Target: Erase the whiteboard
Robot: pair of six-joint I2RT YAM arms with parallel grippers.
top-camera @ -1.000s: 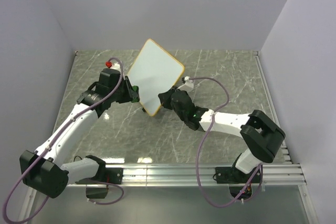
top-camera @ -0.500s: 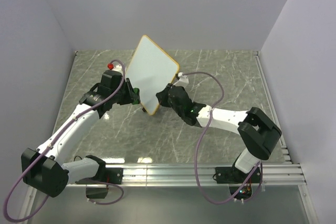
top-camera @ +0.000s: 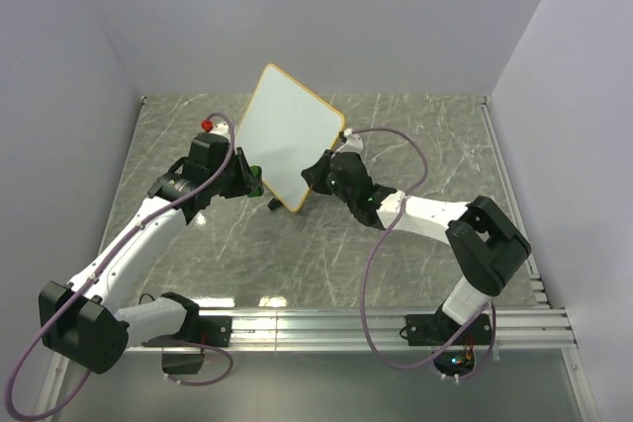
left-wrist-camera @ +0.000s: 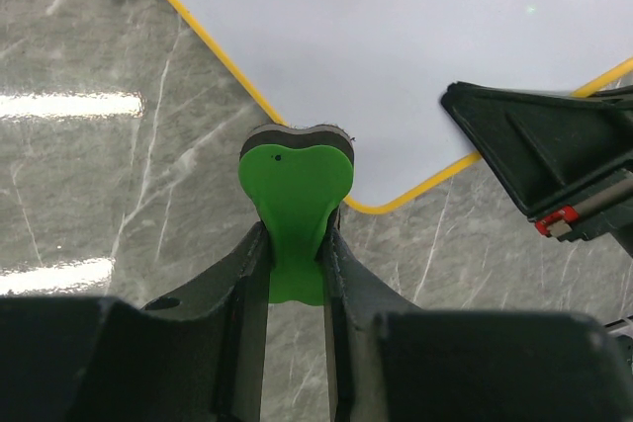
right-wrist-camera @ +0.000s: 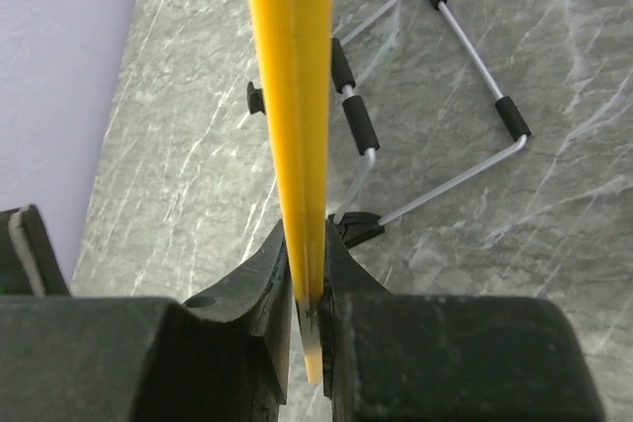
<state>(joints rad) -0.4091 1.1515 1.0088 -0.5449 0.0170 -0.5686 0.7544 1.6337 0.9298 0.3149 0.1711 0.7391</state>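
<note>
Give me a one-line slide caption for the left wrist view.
Left claw shut on the green eraser at the yellow-framed edge of the clean whiteboard; right claw clamps its side.

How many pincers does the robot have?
2. The left pincer grips a green eraser near the whiteboard's lower corner. The right pincer clamps the whiteboard's yellow edge. None seem hidden.

You see a smooth, glossy white face on the whiteboard (left-wrist-camera: 396, 46), edged by a yellow plastic-looking frame. The table (top-camera: 425, 145) is polished grey marble-pattern. The eraser (left-wrist-camera: 295, 185) shows smooth green plastic over a dark layer. The wire stand (right-wrist-camera: 359, 123) is bare metal with matt black sleeves.
</note>
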